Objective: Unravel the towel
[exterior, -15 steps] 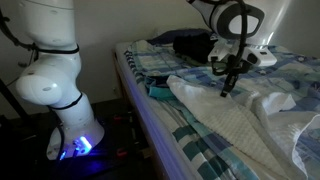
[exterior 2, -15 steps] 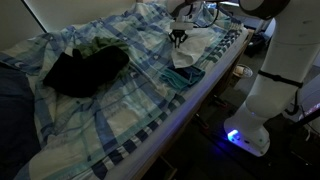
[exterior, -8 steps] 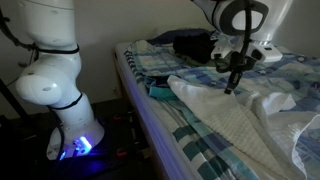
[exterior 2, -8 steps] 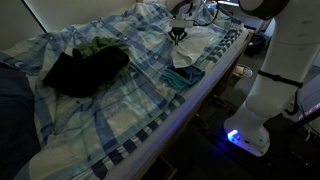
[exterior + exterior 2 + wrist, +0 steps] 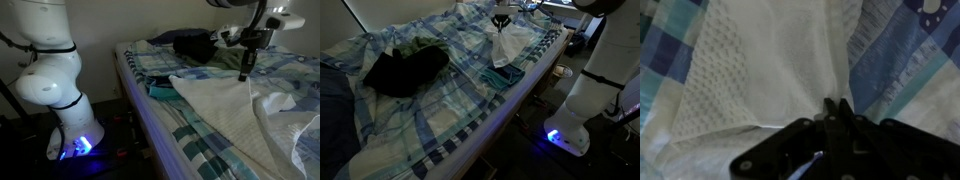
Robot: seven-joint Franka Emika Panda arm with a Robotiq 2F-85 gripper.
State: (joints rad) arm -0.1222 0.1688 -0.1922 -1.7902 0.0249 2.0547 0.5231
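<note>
White towel [image 5: 215,105] lies spread on the plaid bed [image 5: 165,62] in an exterior view, one fold drawn up to a peak at the gripper [image 5: 245,73]. Dark clothes [image 5: 195,45] lie behind it and a teal cloth [image 5: 160,91] sits near the bed's edge.

In an exterior view the towel [image 5: 507,45] hangs as a tent from the gripper [image 5: 501,22], well apart from the clothes [image 5: 405,68].

In the wrist view the gripper [image 5: 837,110] is pinched tight on a fold of towel [image 5: 770,60].

End effector [image 5: 245,73] tight on tented white towel [image 5: 215,108], above plaid bedspread [image 5: 150,62].
</note>
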